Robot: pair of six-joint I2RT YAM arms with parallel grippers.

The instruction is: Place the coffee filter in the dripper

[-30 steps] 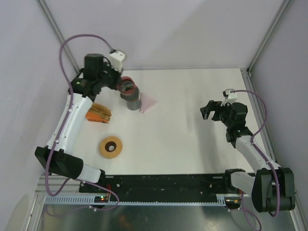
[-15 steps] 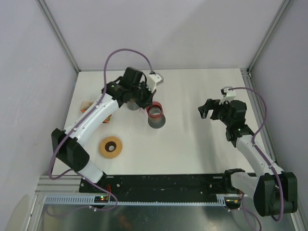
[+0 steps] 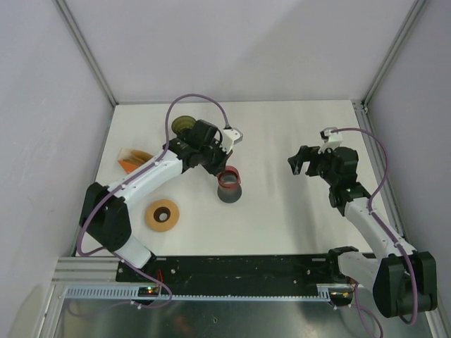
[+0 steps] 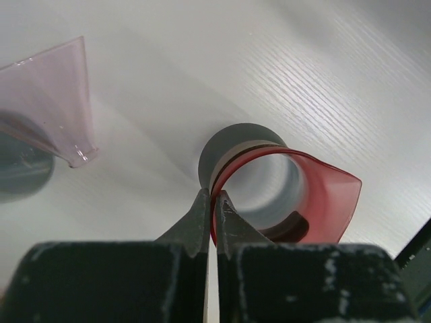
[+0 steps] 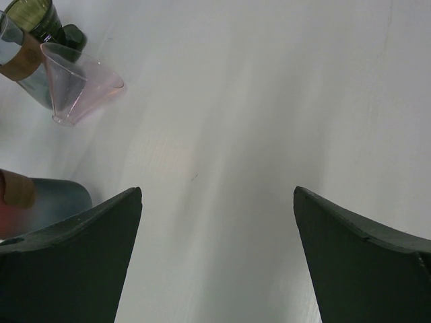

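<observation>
The dripper (image 3: 229, 178) is a red see-through piece with a handle, sitting on top of a grey cup (image 3: 229, 194) mid-table. My left gripper (image 3: 224, 171) is shut on the dripper's (image 4: 323, 195) near rim, one finger inside and one outside (image 4: 214, 195). The coffee filter (image 5: 77, 84), a pale pink clear cone, lies on its side on the table behind the cup, also seen at the upper left (image 4: 57, 94) of the left wrist view. It is hidden by my left arm from above. My right gripper (image 3: 301, 162) hovers wide open to the right, its jaws empty (image 5: 217, 192).
A dark green object (image 3: 184, 125) stands at the back left. An orange-banded item (image 3: 132, 156) sits near the left edge. A tan tape roll (image 3: 162, 215) lies front left. White walls and metal posts close in the table.
My left arm has swung from the back left to the middle and slightly nearer, carrying the red dripper and grey cup. The green object is now uncovered. The right arm barely moved.
</observation>
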